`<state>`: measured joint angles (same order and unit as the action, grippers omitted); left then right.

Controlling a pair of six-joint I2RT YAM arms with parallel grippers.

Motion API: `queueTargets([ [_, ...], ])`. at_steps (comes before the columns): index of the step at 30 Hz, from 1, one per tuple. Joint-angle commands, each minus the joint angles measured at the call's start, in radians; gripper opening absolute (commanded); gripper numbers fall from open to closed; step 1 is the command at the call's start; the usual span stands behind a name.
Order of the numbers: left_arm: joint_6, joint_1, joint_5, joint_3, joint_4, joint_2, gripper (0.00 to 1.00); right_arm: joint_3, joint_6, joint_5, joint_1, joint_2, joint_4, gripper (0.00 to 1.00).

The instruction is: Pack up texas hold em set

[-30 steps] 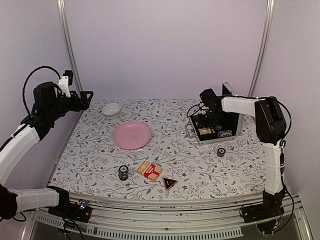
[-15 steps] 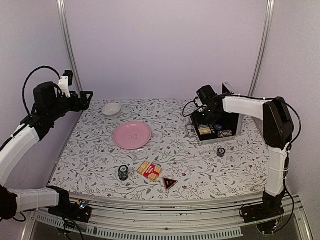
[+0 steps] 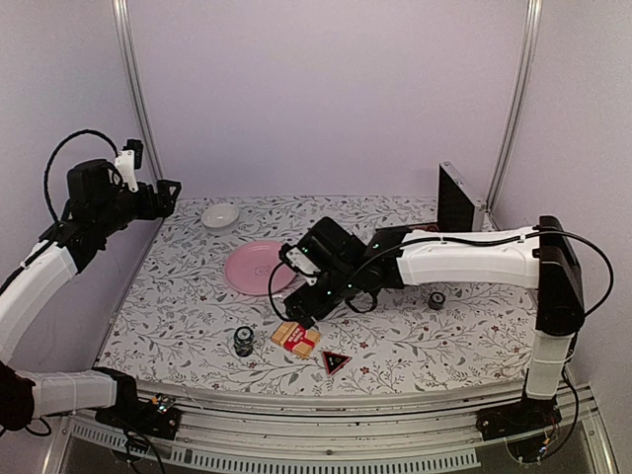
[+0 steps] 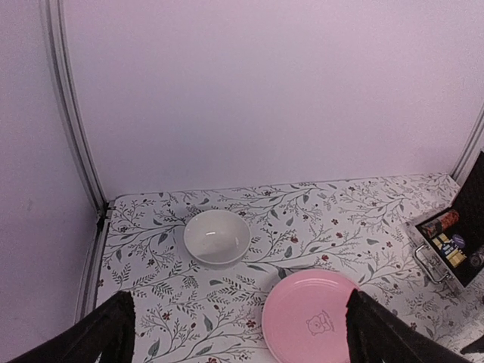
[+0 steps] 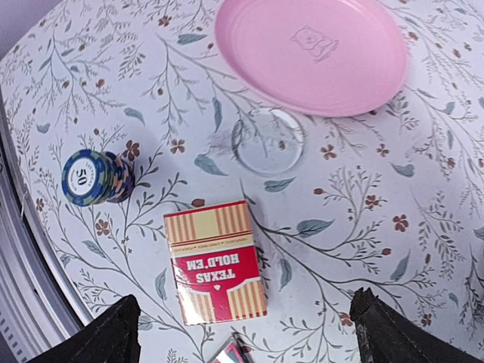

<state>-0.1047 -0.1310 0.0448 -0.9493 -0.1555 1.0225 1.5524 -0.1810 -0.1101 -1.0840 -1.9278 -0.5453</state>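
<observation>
The silver case stands open at the back right; its upright lid (image 3: 456,197) shows, and its tray (image 4: 452,243) holds chips and a deck. A red card deck (image 3: 296,338) (image 5: 215,261) lies near the front. A black triangular marker (image 3: 335,362) (image 5: 231,354) lies beside it. One chip stack (image 3: 243,341) (image 5: 94,178) stands left of the deck, another (image 3: 435,300) at the right. My right gripper (image 3: 304,318) (image 5: 246,340) hangs open and empty just above the deck. My left gripper (image 3: 168,193) (image 4: 238,340) is open and empty, raised at the back left.
A pink plate (image 3: 255,267) (image 5: 310,53) (image 4: 318,318) lies at the table's middle, partly under my right arm. A small white bowl (image 3: 219,214) (image 4: 217,237) sits at the back left. A clear round disc (image 5: 268,140) lies between plate and deck.
My right arm has swung from the case at the back right across to the front middle, and now hangs over the card deck. The left arm has not moved.
</observation>
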Motion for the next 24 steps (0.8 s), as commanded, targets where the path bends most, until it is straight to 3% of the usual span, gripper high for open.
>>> queueTargets([
  [1, -0.004, 0.007, -0.015, -0.013, 0.008, -0.010, 0.97, 0.025, 0.048, 0.030, -0.014, -0.102, 0.019, 0.98],
  [16, -0.015, 0.007, 0.030, -0.019, 0.005, 0.018, 0.97, 0.120, 0.126, 0.032, -0.057, -0.264, -0.020, 0.98],
  [24, -0.018, 0.007, 0.032, -0.019, 0.005, 0.022, 0.97, 0.129, 0.131, 0.029, -0.092, -0.295, -0.044, 0.93],
])
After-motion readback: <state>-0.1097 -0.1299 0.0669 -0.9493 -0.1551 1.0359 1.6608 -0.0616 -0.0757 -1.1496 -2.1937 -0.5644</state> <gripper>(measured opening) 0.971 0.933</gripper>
